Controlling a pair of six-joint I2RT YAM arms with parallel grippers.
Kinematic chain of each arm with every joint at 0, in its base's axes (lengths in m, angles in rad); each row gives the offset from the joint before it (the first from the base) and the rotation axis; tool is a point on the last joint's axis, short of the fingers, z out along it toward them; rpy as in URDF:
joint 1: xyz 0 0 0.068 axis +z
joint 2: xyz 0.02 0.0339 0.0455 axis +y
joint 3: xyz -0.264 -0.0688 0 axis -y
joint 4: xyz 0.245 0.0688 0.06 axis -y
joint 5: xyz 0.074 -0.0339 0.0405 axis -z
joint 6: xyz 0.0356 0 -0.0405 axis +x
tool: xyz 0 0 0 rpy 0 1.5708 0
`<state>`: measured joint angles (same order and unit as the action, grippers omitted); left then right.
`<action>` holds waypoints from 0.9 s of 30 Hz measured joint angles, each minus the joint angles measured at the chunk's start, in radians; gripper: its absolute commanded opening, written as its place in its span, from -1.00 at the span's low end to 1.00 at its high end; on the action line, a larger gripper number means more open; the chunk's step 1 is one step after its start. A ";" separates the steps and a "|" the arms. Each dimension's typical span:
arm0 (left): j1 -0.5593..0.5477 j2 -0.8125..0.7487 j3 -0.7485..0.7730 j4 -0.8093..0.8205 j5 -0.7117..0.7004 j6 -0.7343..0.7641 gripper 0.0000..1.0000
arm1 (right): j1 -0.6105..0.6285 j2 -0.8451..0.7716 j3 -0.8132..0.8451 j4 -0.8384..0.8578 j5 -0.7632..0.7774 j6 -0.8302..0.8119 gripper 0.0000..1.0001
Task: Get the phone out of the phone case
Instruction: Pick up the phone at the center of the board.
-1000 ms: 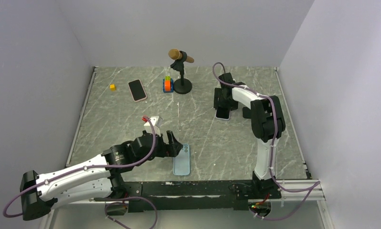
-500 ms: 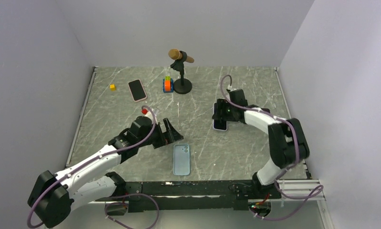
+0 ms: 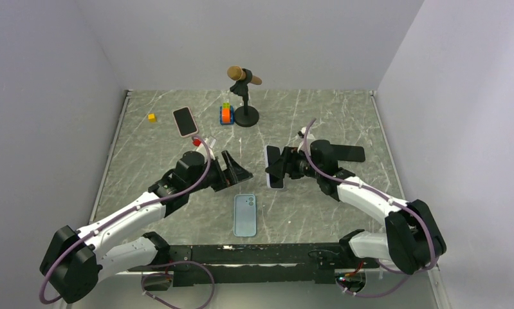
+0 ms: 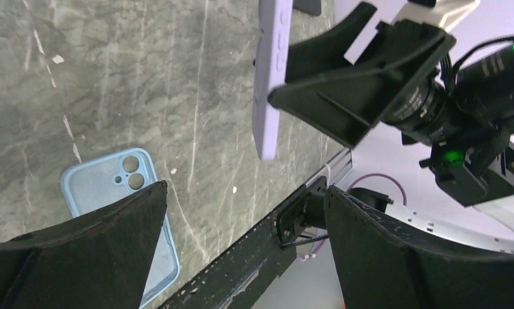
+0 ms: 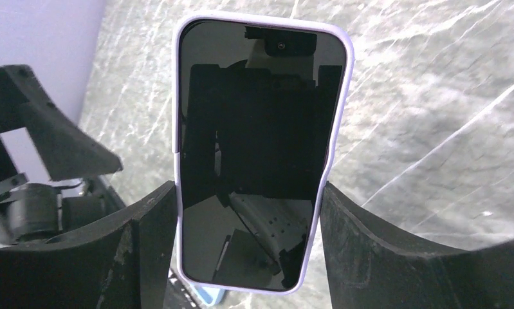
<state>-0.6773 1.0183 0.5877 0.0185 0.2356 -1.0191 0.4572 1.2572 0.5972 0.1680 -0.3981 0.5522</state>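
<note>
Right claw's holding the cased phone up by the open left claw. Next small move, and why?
Probably ease the left claw around the free end of the cased phone: the claw stands open, just apart from it, while the right claw grips it aloft.

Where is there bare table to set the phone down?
Free: the far right corner, right of the microphone stand; the left strip nearer than the yellow cube. Crowded: the centre, where the left gripper, the right gripper with its cased phone, and the blue case cluster.
</note>
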 measured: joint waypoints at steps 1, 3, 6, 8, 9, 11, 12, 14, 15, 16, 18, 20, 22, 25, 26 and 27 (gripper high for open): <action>0.000 0.000 0.000 0.001 -0.011 0.000 0.87 | 0.008 -0.014 -0.018 0.011 -0.005 0.023 -1.00; 0.000 0.006 0.001 0.000 -0.032 0.002 0.87 | 0.024 -0.033 -0.036 0.021 -0.005 0.057 -1.00; 0.000 0.026 0.008 -0.005 -0.061 0.007 0.91 | 0.063 -0.050 -0.040 0.047 -0.006 0.094 -1.00; 0.000 0.038 0.017 -0.011 -0.079 0.013 0.93 | 0.092 -0.052 -0.040 0.070 -0.006 0.107 -1.00; -0.001 0.045 0.025 -0.016 -0.086 0.014 0.95 | 0.105 -0.052 -0.040 0.077 -0.006 0.112 -1.00; -0.005 0.060 0.046 -0.028 -0.102 0.026 0.97 | 0.133 -0.052 -0.040 0.087 -0.006 0.121 -1.00; -0.007 0.068 0.060 -0.040 -0.109 0.031 0.98 | 0.146 -0.052 -0.040 0.090 -0.006 0.125 -1.00; -0.016 0.085 0.090 -0.055 -0.130 0.042 0.98 | 0.171 -0.052 -0.040 0.099 -0.005 0.130 -1.00; -0.022 0.090 0.103 -0.061 -0.143 0.052 0.96 | 0.180 -0.052 -0.040 0.101 -0.005 0.131 -1.00; -0.029 0.092 0.113 -0.066 -0.155 0.060 0.94 | 0.195 -0.052 -0.040 0.103 -0.004 0.132 -1.00; -0.041 0.092 0.129 -0.078 -0.182 0.076 0.88 | 0.217 -0.052 -0.039 0.106 -0.003 0.133 -1.00; -0.050 0.093 0.145 -0.097 -0.211 0.088 0.77 | 0.234 -0.052 -0.039 0.108 0.000 0.133 -1.00; -0.053 0.093 0.155 -0.117 -0.242 0.092 0.63 | 0.250 -0.052 -0.035 0.108 0.004 0.133 -1.00; -0.053 0.097 0.159 -0.137 -0.276 0.101 0.44 | 0.271 -0.052 -0.022 0.108 0.019 0.131 -1.00; -0.053 0.099 0.159 -0.139 -0.285 0.105 0.42 | 0.278 -0.052 -0.016 0.108 0.026 0.130 -1.00; -0.053 0.101 0.159 -0.139 -0.286 0.108 0.40 | 0.284 -0.052 -0.011 0.108 0.031 0.129 -1.00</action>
<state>-0.7307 1.1191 0.7467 -0.1207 -0.0509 -0.9112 0.7414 1.2053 0.5865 0.2756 -0.3668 0.6807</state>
